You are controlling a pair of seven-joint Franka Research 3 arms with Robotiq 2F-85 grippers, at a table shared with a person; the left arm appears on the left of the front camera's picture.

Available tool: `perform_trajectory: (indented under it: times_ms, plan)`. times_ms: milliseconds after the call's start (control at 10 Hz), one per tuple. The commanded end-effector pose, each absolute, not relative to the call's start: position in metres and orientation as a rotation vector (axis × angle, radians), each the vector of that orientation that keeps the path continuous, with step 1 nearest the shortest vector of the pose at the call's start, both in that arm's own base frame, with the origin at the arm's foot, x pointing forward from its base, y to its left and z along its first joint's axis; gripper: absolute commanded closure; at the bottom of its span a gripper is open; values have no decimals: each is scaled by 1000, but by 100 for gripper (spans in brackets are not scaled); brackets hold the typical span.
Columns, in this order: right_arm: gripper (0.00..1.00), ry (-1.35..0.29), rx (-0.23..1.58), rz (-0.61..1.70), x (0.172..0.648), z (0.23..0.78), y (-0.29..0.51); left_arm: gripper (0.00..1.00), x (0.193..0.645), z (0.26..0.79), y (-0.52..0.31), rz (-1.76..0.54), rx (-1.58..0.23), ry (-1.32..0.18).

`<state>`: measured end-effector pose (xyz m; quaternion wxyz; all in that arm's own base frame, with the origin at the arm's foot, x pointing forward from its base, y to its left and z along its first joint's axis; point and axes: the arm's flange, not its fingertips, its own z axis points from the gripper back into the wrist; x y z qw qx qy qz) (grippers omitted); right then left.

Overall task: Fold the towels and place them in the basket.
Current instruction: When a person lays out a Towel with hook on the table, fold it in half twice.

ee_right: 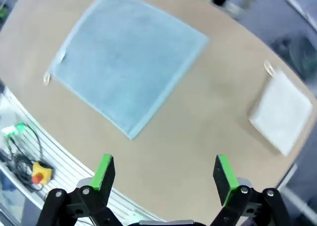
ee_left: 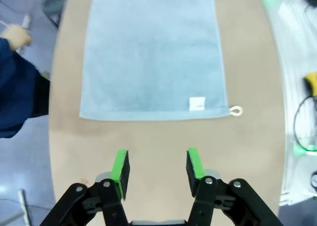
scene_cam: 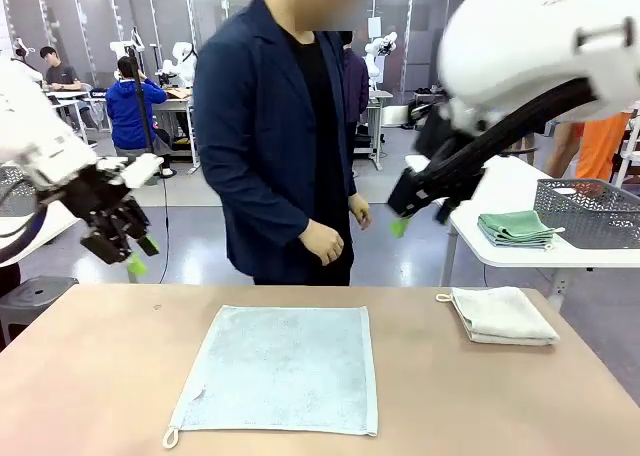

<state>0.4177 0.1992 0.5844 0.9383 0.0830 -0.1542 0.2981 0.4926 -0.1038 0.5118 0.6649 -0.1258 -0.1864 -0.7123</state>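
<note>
A pale grey-blue towel (scene_cam: pixel 280 371) lies spread flat in the middle of the table, its loop at the near left corner; it also appears as the towel (ee_left: pixel 153 55) and the towel (ee_right: pixel 129 62). A cream-white towel (scene_cam: pixel 503 316) lies folded at the table's right, seen too as the towel (ee_right: pixel 283 112). The dark grey perforated basket (scene_cam: pixel 590 211) stands on a white side table at the right. My left gripper (scene_cam: pixel 143 256) hangs above the table's left edge; its wrist view shows the gripper (ee_left: pixel 157 159) open and empty. My right gripper (scene_cam: pixel 418 219) hovers high at the right, the gripper (ee_right: pixel 163 166) wide open and empty.
A person in a dark blue jacket (scene_cam: pixel 265 126) stands at the far edge, hands (scene_cam: pixel 322 241) hanging down. Folded green towels (scene_cam: pixel 515 228) lie beside the basket on the side table. Bare tabletop (scene_cam: pixel 90 376) surrounds the spread towel.
</note>
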Motion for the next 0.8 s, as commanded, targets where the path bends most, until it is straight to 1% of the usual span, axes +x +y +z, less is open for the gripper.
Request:
perform_trajectory:
  times_ms: [0,200,400,600,700]
  plan:
    - [0,-334,213,846,428,550,228,40,485,498,-138,-1619,-215,-289]
    - [0,-291,210,1052,400,503,272,40,466,487,-170,-1643,-153,-175]
    - [0,-190,156,1249,374,459,301,40,446,473,-193,-1673,-107,-114]
    - [0,-115,79,1350,362,430,310,40,429,457,-204,-1677,-73,-58]
    - [0,-99,76,1399,361,422,309,40,422,451,-206,-1672,-68,-33]
